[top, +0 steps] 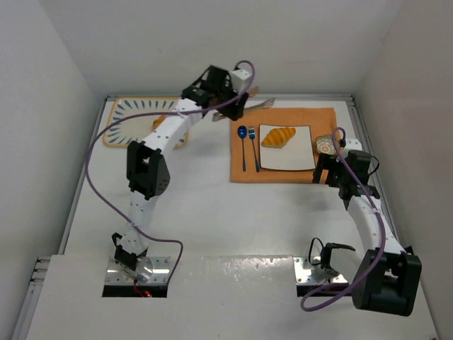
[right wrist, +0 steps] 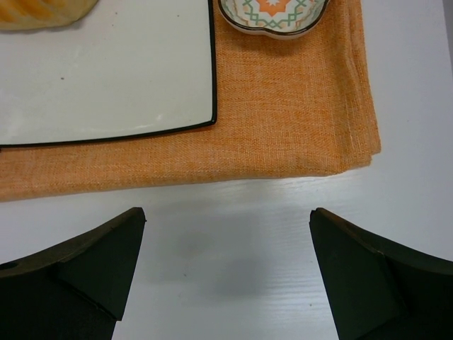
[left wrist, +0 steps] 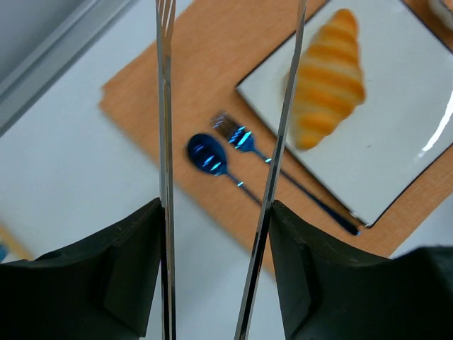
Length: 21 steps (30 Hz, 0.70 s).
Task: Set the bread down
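Note:
The croissant (top: 278,136) lies on a white square plate (top: 301,157) on an orange placemat (top: 241,177). It also shows in the left wrist view (left wrist: 327,78). A golden-brown piece, likely the bun (top: 160,122), sits on a patterned tray (top: 127,108) at the far left, mostly hidden by the left arm. My left gripper (top: 237,106) (left wrist: 216,212) is part open around metal tongs (left wrist: 165,142), held above the mat's far left corner. The tongs' arms stand apart with nothing between them. My right gripper (top: 327,170) (right wrist: 226,219) is open and empty over the table, just in front of the mat's near right edge.
A blue spoon (top: 243,134) (left wrist: 207,154) and a blue fork (top: 253,134) (left wrist: 237,134) lie on the mat left of the plate. A small patterned bowl (top: 325,145) (right wrist: 272,15) sits at the plate's right edge. White walls enclose the table.

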### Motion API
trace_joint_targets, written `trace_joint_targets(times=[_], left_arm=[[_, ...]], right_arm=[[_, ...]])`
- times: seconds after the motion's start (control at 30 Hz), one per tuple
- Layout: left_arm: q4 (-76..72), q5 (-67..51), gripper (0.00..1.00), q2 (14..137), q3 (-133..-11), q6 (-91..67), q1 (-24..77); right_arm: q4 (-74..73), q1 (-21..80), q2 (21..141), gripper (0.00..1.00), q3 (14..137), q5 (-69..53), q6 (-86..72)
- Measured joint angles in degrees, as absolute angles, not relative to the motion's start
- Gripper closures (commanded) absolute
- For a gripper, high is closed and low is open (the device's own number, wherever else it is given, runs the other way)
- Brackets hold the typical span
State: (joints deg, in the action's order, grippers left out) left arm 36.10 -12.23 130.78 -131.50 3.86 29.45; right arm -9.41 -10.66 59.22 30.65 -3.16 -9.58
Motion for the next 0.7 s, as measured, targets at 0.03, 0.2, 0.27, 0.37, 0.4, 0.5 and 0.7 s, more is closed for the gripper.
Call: trace_joint_targets(times=[0.03, 0.2, 0.27, 0.37, 0.4, 0.5, 0.7], left_arm=[[36.71, -12.25, 0.37, 129.19, -130.32, 3.88, 27.64], [39.09, -11.00, 0.37, 115.74, -116.27, 5.13, 14.17], [39.51, -9.15, 0.36, 110.45, -109.86, 5.98, 6.68], [40.36, -7.27, 0.34, 106.26, -103.53, 6.61, -1.32], [40.66, -7.01, 0.34, 105.58, -102.00, 6.63, -3.09], [40.71, -7.60, 0.34, 105.27, -98.72, 6.50, -5.82], [39.44, -10.41, 0.34, 105.27, -95.22, 5.72, -8.16]], right_arm=[[-9.19, -10.52, 59.46, 0.00, 30.65, -3.40, -9.69], [-8.40, -8.56, 61.65, 0.00, 30.68, -3.70, -9.72], [-7.70, -7.16, 62.87, 0.00, 30.68, -3.66, -9.76], [-6.48, -5.30, 64.73, 0.00, 30.89, -3.57, -10.00], [-6.20, -4.67, 65.34, 0.00, 31.09, -3.44, -10.11], [-5.98, -2.50, 66.48, 0.00, 31.86, -2.85, -10.28], [-6.00, 3.05, 66.72, 0.00, 33.06, 0.03, -10.09]])
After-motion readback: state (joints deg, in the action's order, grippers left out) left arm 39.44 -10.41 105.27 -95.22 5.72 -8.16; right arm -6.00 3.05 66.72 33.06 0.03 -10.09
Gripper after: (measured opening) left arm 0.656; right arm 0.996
